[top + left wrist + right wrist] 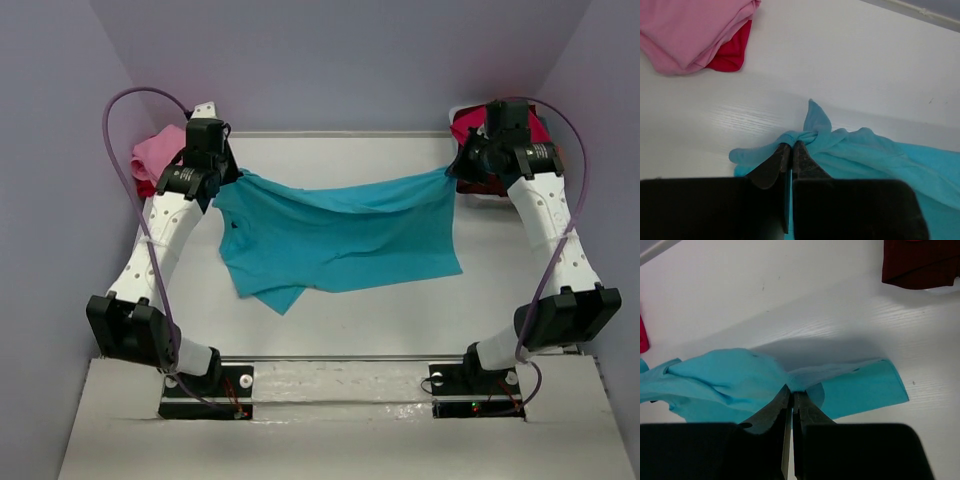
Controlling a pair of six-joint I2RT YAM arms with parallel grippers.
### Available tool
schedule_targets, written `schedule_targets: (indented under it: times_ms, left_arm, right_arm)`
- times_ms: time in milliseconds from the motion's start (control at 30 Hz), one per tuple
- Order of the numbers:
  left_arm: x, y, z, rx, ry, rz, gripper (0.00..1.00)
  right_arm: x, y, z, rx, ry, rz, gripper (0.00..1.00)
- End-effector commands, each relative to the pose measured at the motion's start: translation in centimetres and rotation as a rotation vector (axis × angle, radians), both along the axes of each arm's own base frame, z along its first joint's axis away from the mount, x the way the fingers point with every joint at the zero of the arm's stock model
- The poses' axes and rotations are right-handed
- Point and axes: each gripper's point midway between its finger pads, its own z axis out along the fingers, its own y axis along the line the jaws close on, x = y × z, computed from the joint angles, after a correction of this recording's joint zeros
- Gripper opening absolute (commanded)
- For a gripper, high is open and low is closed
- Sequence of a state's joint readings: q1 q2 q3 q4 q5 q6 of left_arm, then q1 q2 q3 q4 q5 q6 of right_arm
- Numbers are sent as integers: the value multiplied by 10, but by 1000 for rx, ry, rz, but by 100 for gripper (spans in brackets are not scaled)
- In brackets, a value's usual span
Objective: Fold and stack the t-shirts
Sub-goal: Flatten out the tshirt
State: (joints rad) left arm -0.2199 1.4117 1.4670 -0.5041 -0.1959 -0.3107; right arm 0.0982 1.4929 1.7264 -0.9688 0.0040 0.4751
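Near part of white table (350, 330): near side of soft turquoise short-sleeved t-shirt (340, 245) resting here, one sleeve lying at left. Upper edge apparently raised and pulled taut across, likely to spread cloth flat for folding.
Left gripper (791, 146): pinched tight on bunched cloth at one end.
Right gripper (791, 391): clamped same way on other end.
Far corners: folded pink t-shirt (690, 35) over red t-shirt (730, 56) at left, dark maroon t-shirt (920, 262) at right. Well apart from spread cloth, so no tangling.
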Motion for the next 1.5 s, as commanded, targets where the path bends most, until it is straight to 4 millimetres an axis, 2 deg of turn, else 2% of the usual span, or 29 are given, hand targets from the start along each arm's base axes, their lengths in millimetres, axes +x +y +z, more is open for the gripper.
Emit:
schedule_targets:
  times_ms: [0,67,100,133,200,300,333,400,433,467,500,600,633,700,733,800,833,900,1033,1067,1133,1167,1233,1267,1300,1367,1400,1433,1467]
  left_arm:
    - [23,4,34,-21,-103,2,5]
    - [30,6,43,-25,-121,-1,6]
    - [37,7,36,-26,-101,0,6]
    - [40,6,37,-28,-100,-4,6]
    - [46,4,40,-31,-107,-10,6]
    - [60,3,33,-35,-94,-15,6]
    - [65,1,25,-36,-75,-21,6]
    - [72,-1,23,-39,-73,-28,6]
    - [78,-3,14,-37,-53,-32,6]
    - [82,-5,13,-40,-52,-36,6]
    - [89,-6,3,-38,-37,-39,6]
    - [100,-5,-2,-42,-32,-38,6]
    - [106,-7,-14,-42,-13,-43,6]
    - [116,-10,-26,-44,7,-49,6]
    - [120,-11,-30,-44,14,-50,6]
    - [129,-13,-33,-46,9,-53,6]
    - [134,-15,-45,-49,33,-61,6]
    - [146,-13,-57,-54,49,-56,6]
    - [164,-12,-65,-61,46,-51,6]
    - [174,-15,-83,-65,72,-54,6]
    - [187,-17,-95,-73,83,-49,6]
    - [196,-14,-89,-87,62,-43,6]
    - [204,-17,-99,-101,69,-47,6]
    - [211,-19,-117,-108,93,-48,5]
    - [221,-21,-126,-113,94,-44,6]
    - [233,-22,-125,-118,68,-42,6]
    - [239,-17,-142,-120,87,-29,10]
    - [241,-18,-144,-125,85,-28,17]
    - [244,-11,-147,-128,82,-15,29]
  right_arm:
    - [25,0,32,10,-115,-11,7]
    - [32,1,25,8,-95,-11,7]
    - [37,2,22,10,-84,-11,7]
    - [38,2,24,14,-90,-12,7]
    - [45,3,16,12,-67,-12,7]
    - [53,4,5,13,-43,-15,7]
    - [55,4,3,13,-39,-16,7]
    - [62,4,-4,11,-26,-20,7]
    - [66,4,-5,10,-26,-19,7]
    - [69,4,-5,8,-29,-21,7]
    - [74,4,-12,3,-13,-22,7]
    - [86,5,-14,-1,-13,-22,7]
    - [93,5,-25,-2,8,-21,7]
    - [102,8,-27,5,8,-18,7]
    - [109,9,-39,5,30,-16,7]
    - [119,6,-43,7,31,-27,7]
    - [123,6,-47,8,37,-28,7]
    - [132,14,-65,34,75,-4,7]
    - [154,8,-88,46,110,-17,7]
    - [164,11,-89,60,104,-15,7]
    - [176,5,-111,89,139,-29,7]
    - [185,7,-103,98,109,-25,7]
    - [194,3,-112,114,115,-36,7]
    - [204,-7,-128,132,129,-59,7]
    - [215,-10,-131,161,110,-59,7]
    - [224,-11,-135,184,92,-55,11]
    - [231,-18,-134,191,69,-60,22]
    - [233,-18,-136,188,63,-50,29]
    - [236,-23,-141,183,61,-50,36]
